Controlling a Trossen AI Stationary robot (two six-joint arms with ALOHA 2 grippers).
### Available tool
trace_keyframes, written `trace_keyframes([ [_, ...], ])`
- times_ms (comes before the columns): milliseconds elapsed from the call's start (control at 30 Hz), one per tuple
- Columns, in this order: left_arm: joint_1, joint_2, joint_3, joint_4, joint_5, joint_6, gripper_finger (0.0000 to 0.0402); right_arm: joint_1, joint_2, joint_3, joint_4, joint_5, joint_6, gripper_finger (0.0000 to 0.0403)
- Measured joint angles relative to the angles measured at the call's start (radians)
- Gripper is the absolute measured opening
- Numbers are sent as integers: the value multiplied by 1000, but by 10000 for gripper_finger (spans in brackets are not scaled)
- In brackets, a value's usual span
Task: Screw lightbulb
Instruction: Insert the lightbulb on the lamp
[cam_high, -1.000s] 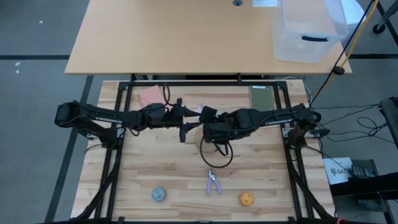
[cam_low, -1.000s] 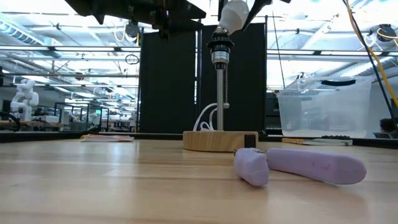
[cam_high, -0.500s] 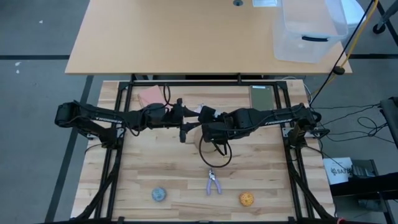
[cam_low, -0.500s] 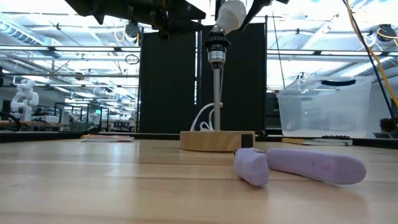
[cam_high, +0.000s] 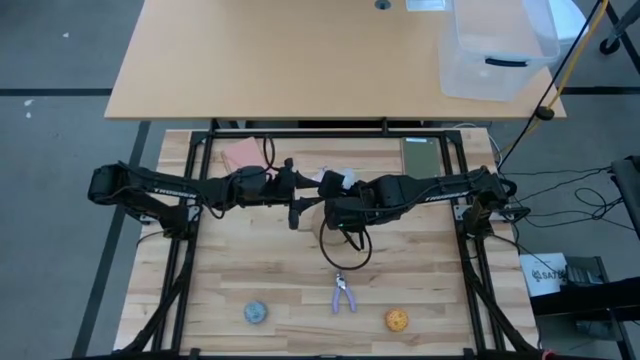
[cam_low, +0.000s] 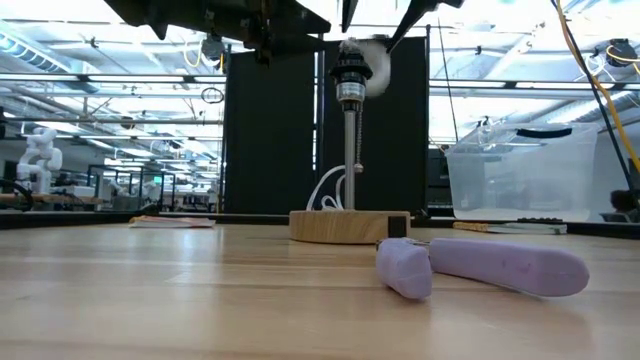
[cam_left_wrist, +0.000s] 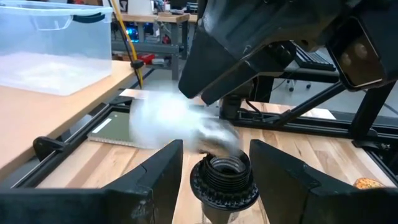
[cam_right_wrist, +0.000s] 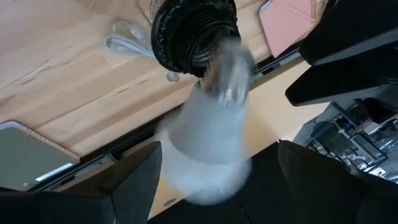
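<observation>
The lamp stands on its round wooden base (cam_low: 345, 225), with a metal stem and a black socket (cam_low: 348, 72) on top. The white lightbulb (cam_low: 372, 58) is tipped, with its screw end at the socket's rim. It is blurred in both wrist views (cam_right_wrist: 208, 137) (cam_left_wrist: 171, 118). My right gripper (cam_right_wrist: 211, 186) is open above it, one finger on each side of the bulb. My left gripper (cam_left_wrist: 214, 180) is open, with its fingers on either side of the socket (cam_left_wrist: 222, 180). Both grippers meet over the table's middle (cam_high: 320, 195). My left gripper's fingers (cam_left_wrist: 161, 180) flank the socket from the table's left; I cannot tell whether they touch it. My right gripper's fingers (cam_right_wrist: 134, 186) stand wide around the blurred bulb, whose screw end (cam_right_wrist: 227, 74) is at the socket's rim; I cannot tell whether they touch it.
A purple-handled tool (cam_high: 343, 293) lies near the front, between a blue-grey ball (cam_high: 256, 312) and an orange ball (cam_high: 397, 320). A pink sheet (cam_high: 240, 153) and a green pad (cam_high: 420, 155) lie at the far edge. A clear bin (cam_high: 495, 50) stands on the farther table.
The bulb, which sat tilted above the socket between my right gripper's fingers, has tipped over and dropped beside the socket's top, and is in motion. The lamp's base has slid a little along the table.
</observation>
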Motion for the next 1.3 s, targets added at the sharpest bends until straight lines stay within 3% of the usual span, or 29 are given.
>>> trace_keyframes([
  [200, 0, 0, 0, -4, 0, 0, 190, 0, 0, 0, -1, 14, 5, 315],
  [300, 0, 0, 0, -8, 0, 0, 190, 0, 0, 0, -3, 76, 73, 315],
  [433, 0, 0, 0, -18, 0, 20, 190, -1, 0, 0, -10, 135, 323, 316],
  [667, 1, 0, 0, -48, -20, 42, 190, -69, 0, 0, -87, 135, 845, 315],
  [767, 1, -1, 0, -50, -22, 55, 190, -103, -1, 0, -134, 132, 994, 315],
  [1300, 1, -3, 0, -63, -23, 80, 190, -112, -92, 0, -82, 135, 1049, 313],
])
